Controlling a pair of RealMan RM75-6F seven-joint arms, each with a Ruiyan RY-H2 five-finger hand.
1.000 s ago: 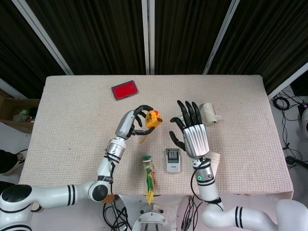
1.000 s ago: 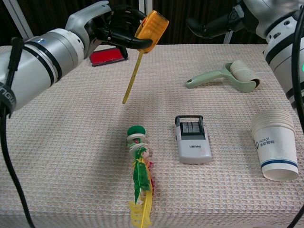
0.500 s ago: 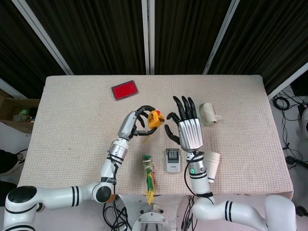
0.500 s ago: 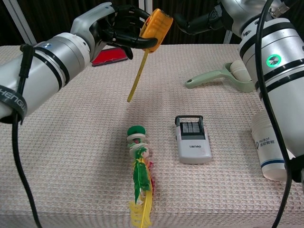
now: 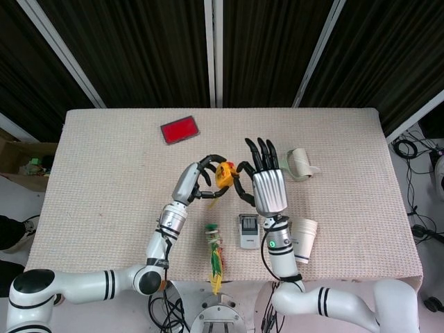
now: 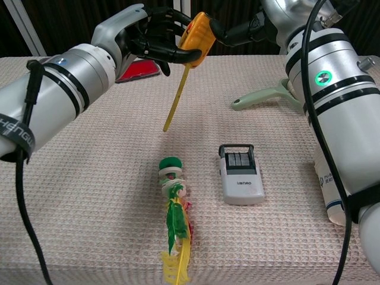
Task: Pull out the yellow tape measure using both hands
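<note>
My left hand [image 5: 197, 182] [image 6: 148, 31] holds the yellow tape measure [image 5: 223, 173] [image 6: 198, 35] up above the middle of the table. A short yellow strap [image 6: 177, 98] hangs down from its case. Right beside the case on its right is my right hand [image 5: 263, 182], with its fingers [image 6: 236, 32] spread apart and nothing in it. Its thumb reaches to the case's edge; I cannot tell whether it touches.
On the table [image 5: 104, 187] lie a green and yellow feathered toy [image 5: 215, 255] [image 6: 173, 208], a white device [image 5: 248, 231] [image 6: 240, 174], stacked paper cups [image 5: 303, 239], a pale green roller [image 5: 300, 162] [image 6: 261, 98] and a red flat object [image 5: 180, 130].
My right hand has moved left, from well apart to right beside the tape measure. The left hand has shifted slightly right, still holding the case.
</note>
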